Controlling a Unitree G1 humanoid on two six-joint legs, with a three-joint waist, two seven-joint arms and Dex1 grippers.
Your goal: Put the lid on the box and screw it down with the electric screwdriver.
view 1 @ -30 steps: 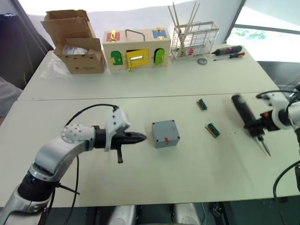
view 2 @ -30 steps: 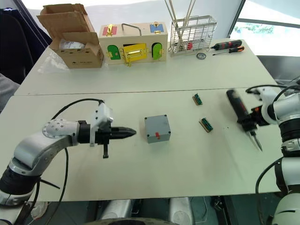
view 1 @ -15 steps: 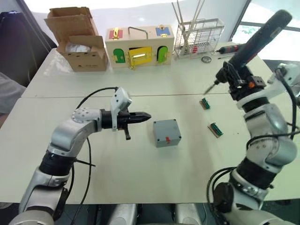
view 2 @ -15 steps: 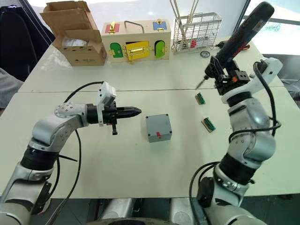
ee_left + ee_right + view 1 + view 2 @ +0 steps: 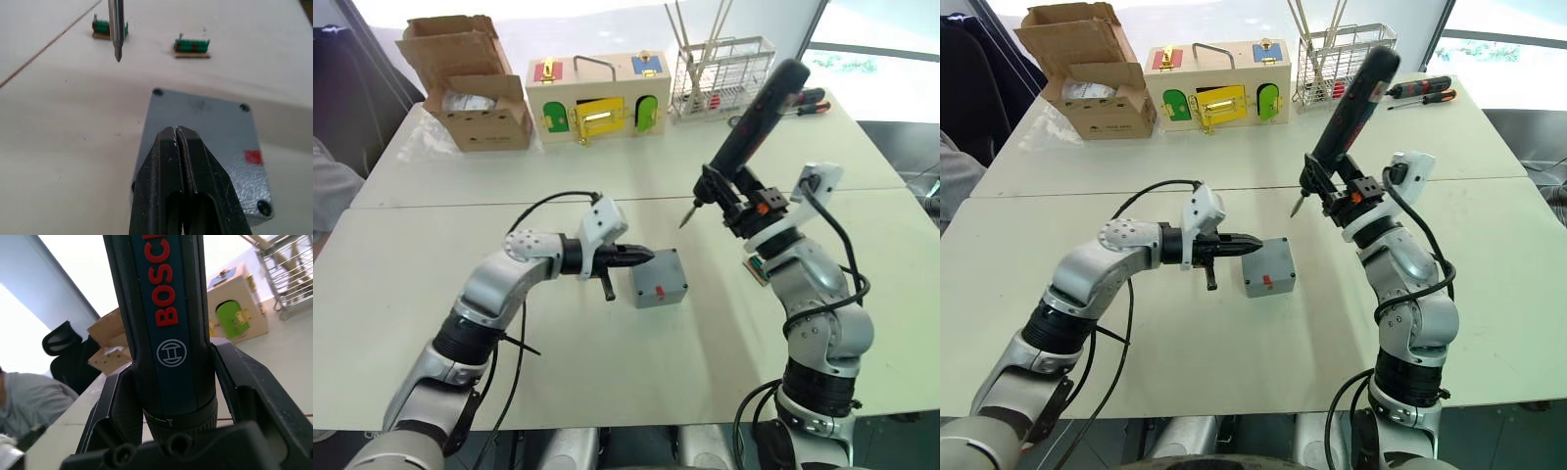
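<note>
Your two grippers meet over the grey box point(image 5: 659, 282).
Your left gripper point(image 5: 643, 258), fingers pressed together, nears its top; your right gripper point(image 5: 741, 199) clamps the electric screwdriver point(image 5: 752, 121), bit angled down.

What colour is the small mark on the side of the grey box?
Red, on the box; clearest in the left wrist view.

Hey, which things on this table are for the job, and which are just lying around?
For the job: grey box, electric screwdriver.
Lying about: cardboard box, wooden box, wire rack, hand screwdrivers, green terminal blocks.
</note>
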